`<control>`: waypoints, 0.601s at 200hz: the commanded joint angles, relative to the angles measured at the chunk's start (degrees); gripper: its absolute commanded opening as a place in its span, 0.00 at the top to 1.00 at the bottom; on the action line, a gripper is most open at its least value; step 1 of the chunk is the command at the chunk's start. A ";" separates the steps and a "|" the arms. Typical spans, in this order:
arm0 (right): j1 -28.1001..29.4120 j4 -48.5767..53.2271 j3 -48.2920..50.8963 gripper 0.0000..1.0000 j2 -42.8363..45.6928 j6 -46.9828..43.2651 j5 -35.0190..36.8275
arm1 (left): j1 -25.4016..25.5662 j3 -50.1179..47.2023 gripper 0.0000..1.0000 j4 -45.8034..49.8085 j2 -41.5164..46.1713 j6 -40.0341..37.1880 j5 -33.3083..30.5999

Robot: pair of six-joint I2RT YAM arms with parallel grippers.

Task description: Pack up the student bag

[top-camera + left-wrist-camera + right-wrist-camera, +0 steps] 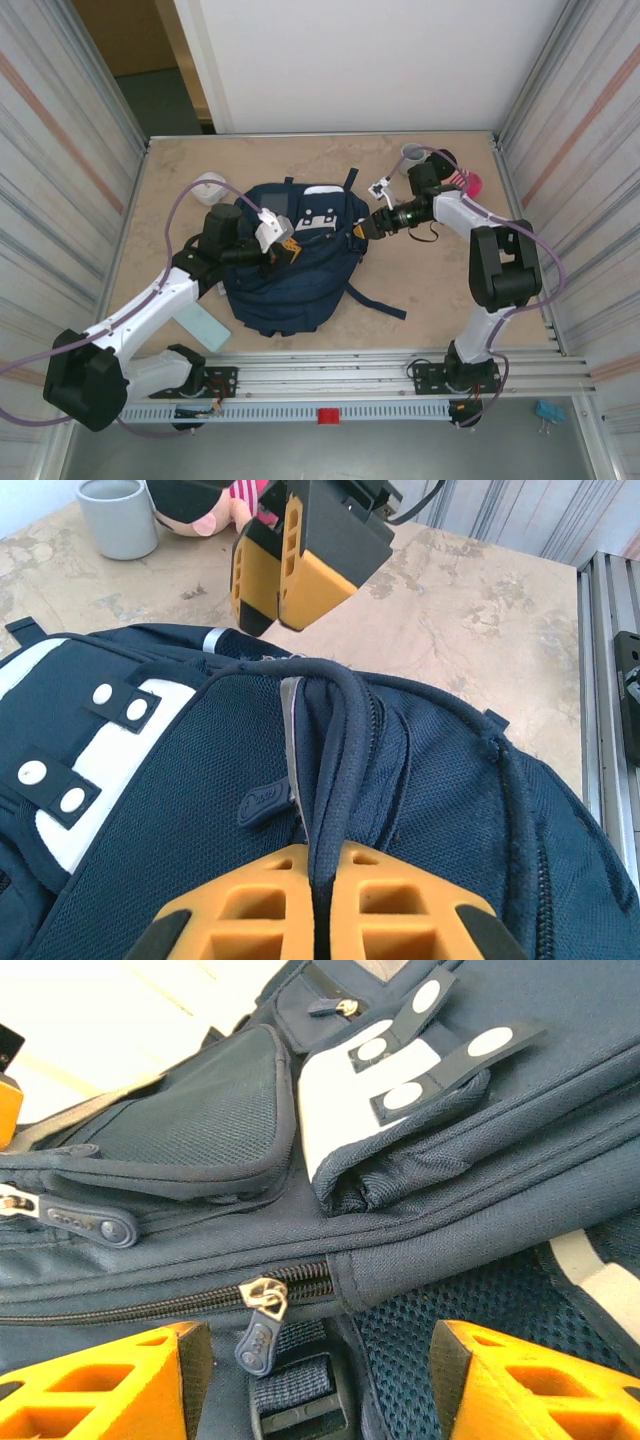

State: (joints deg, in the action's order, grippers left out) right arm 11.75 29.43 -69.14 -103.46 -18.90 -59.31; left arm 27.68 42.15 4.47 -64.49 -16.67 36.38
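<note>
Nearest the overhead camera runs the metal rail (330,372) with both arm bases on it. Beyond it, the student bag (295,275) lies flat at the middle of the table (430,290), with one strap trailing toward the rail. The left gripper (280,248) sits on the bag's upper middle, and the right gripper (362,230) meets the bag's right edge from the side. A light green flat item (205,325) lies just beside the bag's lower left and a white round object (208,186) near its upper left corner. A grey cup (412,154) and a pink toy (468,182) stand toward the far right corner, apart from the bag. From the left wrist, the left gripper (318,865) has its orange pads pressed together on a raised fold of navy fabric that runs up along the top of the student bag (200,780). The white patch (110,745), crossed by dark tabs with white snaps, lies to the left. The right gripper (272,575) hangs just past the bag's far edge, showing only a slim gap from this angle, with the cup (118,518) and the toy (215,510) behind it. From the right wrist, the right gripper (318,1370) stands with its jaws wide apart and nothing gripped. Between them, a zip pull (258,1335) hangs from a closed zipper above a webbing strap (300,1390), and the pads touch neither.
</note>
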 commanded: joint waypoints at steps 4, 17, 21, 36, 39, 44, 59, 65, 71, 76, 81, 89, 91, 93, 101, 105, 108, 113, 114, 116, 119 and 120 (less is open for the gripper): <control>1.03 0.23 -1.82 0.39 -2.69 0.44 -4.51 | -0.70 -0.14 1.00 -3.79 2.32 1.20 0.88; 1.50 0.90 -2.22 0.39 -3.58 -0.06 -4.92 | -0.74 -0.12 1.00 -3.77 2.36 1.27 0.88; 1.56 1.12 -2.30 0.39 -3.95 -0.14 -5.15 | -0.71 -0.12 1.00 -3.81 2.41 1.28 0.88; 2.09 2.45 -2.52 0.41 -4.69 -1.06 -6.45 | -0.70 -0.05 1.00 -3.86 2.38 1.28 0.80; 2.22 2.61 -2.52 0.42 -4.68 -1.32 -6.71 | -0.70 0.03 1.00 -3.86 2.43 1.28 0.80; 2.30 2.93 -2.49 0.43 -4.78 -1.69 -7.11 | -0.74 0.04 1.00 -3.90 2.43 1.30 0.76; 2.82 3.64 -2.27 0.46 -5.20 -2.23 -7.70 | -0.75 0.02 1.00 -4.03 2.46 1.28 0.77; 3.05 3.93 -2.39 0.46 -5.35 -2.40 -7.79 | -0.70 0.03 1.00 -4.08 2.50 1.26 0.71; 3.26 4.17 -2.38 0.47 -5.59 -2.67 -7.83 | -0.70 -0.09 1.00 -4.16 2.44 1.36 0.71; 3.48 4.35 -2.40 0.48 -5.69 -2.85 -7.84 | -0.74 -0.14 1.00 -4.20 2.50 1.44 0.71; 3.66 4.53 -2.37 0.49 -5.78 -2.98 -7.78 | -0.70 -0.13 1.00 -4.21 2.50 1.44 0.75; 3.91 4.94 -2.40 0.53 -5.79 -3.52 -7.67 | -0.70 -0.14 1.00 -4.22 2.52 1.45 0.70; 3.97 5.05 -2.40 0.54 -5.77 -3.65 -7.67 | -0.72 -0.05 1.00 -4.21 2.46 1.44 0.71; 4.02 5.16 -2.40 0.55 -5.72 -3.79 -7.69 | -0.71 -0.03 1.00 -4.21 2.49 1.45 0.71; 4.15 5.52 -2.31 0.59 -5.46 -4.11 -7.67 | -0.70 -0.14 1.00 -4.21 2.52 1.44 0.65; 4.24 5.63 -2.23 0.61 -5.31 -4.13 -7.67 | -0.74 -0.14 1.00 -4.21 2.45 1.44 0.63; 4.25 5.64 -2.18 0.62 -5.14 -4.12 -7.71 | -0.70 -0.14 1.00 -4.23 2.50 1.46 0.58; 4.25 5.72 -1.98 0.64 -4.85 -4.09 -7.73 | -0.74 -0.14 1.00 -4.21 2.46 1.46 0.47; 4.25 5.72 -2.01 0.64 -4.79 -4.11 -7.74 | -0.72 -0.14 1.00 -4.21 2.49 1.46 0.54; 4.25 5.73 -1.91 0.65 -4.68 -4.13 -7.79 | -0.70 -0.12 1.00 -4.21 2.45 1.46 0.43; 4.25 5.73 -1.77 0.66 -4.54 -4.13 -7.83 | -0.70 -0.14 1.00 -4.22 2.49 1.44 0.40; 4.25 5.73 -1.73 0.66 -4.42 -4.13 -7.84 | -0.70 -0.14 1.00 -4.21 2.47 1.45 0.38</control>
State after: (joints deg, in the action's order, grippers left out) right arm 14.68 32.16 -70.30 -108.47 -21.56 -64.20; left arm 27.70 41.67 4.40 -64.16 -16.49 36.40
